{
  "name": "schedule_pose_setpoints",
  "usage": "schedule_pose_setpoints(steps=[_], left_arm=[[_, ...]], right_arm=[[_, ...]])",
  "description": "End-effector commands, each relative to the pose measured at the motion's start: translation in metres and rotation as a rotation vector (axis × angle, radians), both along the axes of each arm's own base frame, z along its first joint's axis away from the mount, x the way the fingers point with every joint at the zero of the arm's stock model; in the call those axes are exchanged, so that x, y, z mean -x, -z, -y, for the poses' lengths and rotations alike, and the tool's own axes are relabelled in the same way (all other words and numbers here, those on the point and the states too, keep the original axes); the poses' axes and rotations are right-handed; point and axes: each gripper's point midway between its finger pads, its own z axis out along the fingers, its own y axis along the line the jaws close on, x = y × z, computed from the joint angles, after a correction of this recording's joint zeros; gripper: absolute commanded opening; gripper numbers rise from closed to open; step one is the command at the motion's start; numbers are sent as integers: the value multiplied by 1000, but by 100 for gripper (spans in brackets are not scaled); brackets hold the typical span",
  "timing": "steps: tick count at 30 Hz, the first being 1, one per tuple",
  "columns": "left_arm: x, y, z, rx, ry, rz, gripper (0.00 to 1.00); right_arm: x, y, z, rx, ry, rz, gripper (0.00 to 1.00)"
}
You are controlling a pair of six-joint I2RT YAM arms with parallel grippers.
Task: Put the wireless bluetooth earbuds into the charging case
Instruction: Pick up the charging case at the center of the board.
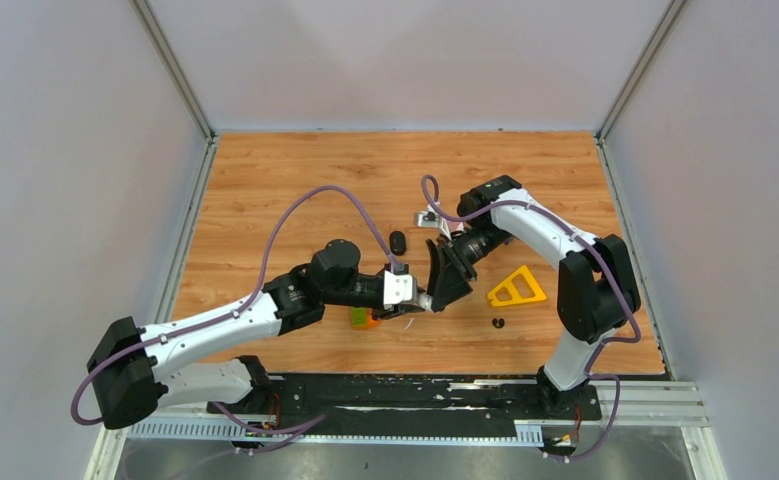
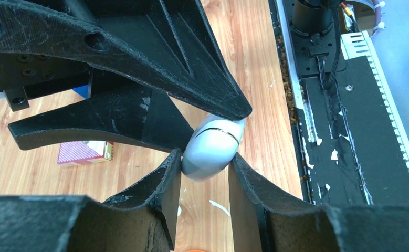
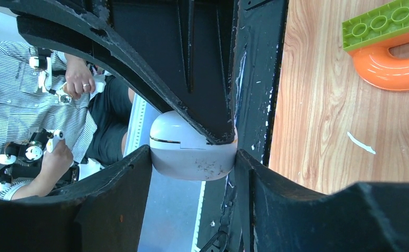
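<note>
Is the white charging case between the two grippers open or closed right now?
Shut. The white charging case shows only a thin seam, with the lid flush against the body in both wrist views.

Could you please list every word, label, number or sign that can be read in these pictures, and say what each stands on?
No text can be read anywhere.
The white case shows only a dark seam line, no lettering.
The small red patterned box is too blurred to read.
The green brick shows plain studs, no legible marks.
</note>
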Motion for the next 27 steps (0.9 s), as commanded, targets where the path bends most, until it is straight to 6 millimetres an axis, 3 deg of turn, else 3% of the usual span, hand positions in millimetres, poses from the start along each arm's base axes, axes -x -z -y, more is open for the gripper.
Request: schedule_pose_setpoints(steps=[1, 8, 14, 18, 23, 27], left_arm=[[3, -11, 4, 49, 4, 10, 12], [11, -13, 3, 57, 31, -22, 6], [3, -6, -1, 36, -17, -15, 0], [-2, 10, 1, -9, -46, -41, 0], [-22, 31, -3, -77, -171, -67, 0], [-35, 37, -5, -107, -254, -84, 0]], right_arm=[[-4, -13, -10, -78, 16, -8, 59], [-15, -20, -10, -67, 47, -21, 75], [-41, -24, -5, -74, 108, 0, 78], [-74, -21, 9, -72, 195, 11, 79], [-126, -13, 42, -10, 356, 105, 79], [-163, 16, 74, 237, 524, 424, 78]])
